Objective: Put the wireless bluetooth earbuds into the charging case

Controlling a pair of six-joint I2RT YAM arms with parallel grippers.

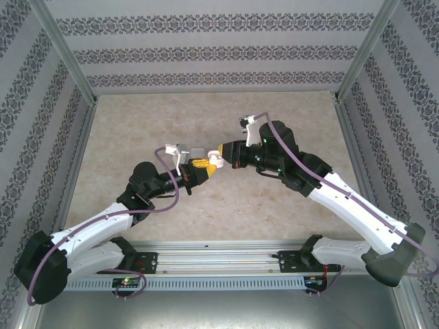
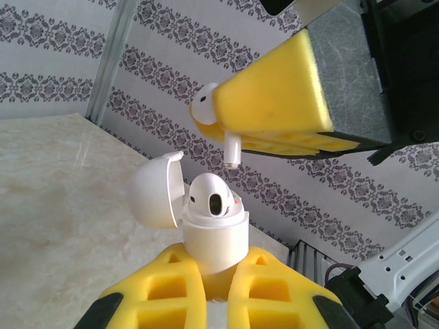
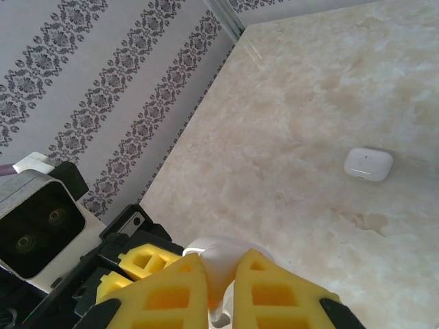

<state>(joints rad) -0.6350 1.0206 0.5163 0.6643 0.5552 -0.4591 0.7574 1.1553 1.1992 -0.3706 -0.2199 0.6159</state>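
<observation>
Left gripper (image 2: 216,277) clasped the open white plastic case (image 2: 214,236); right gripper (image 2: 232,127) pinched a white stemmed earbud (image 2: 203,108) above (lowering would need alignment).

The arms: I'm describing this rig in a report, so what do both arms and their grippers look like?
The left arm and right arm both have white link shells with black joints, and a purple cable trails along each. The left gripper and right gripper carry chunky yellow fingers, moulded with square cut-outs, on black mounts.
</observation>
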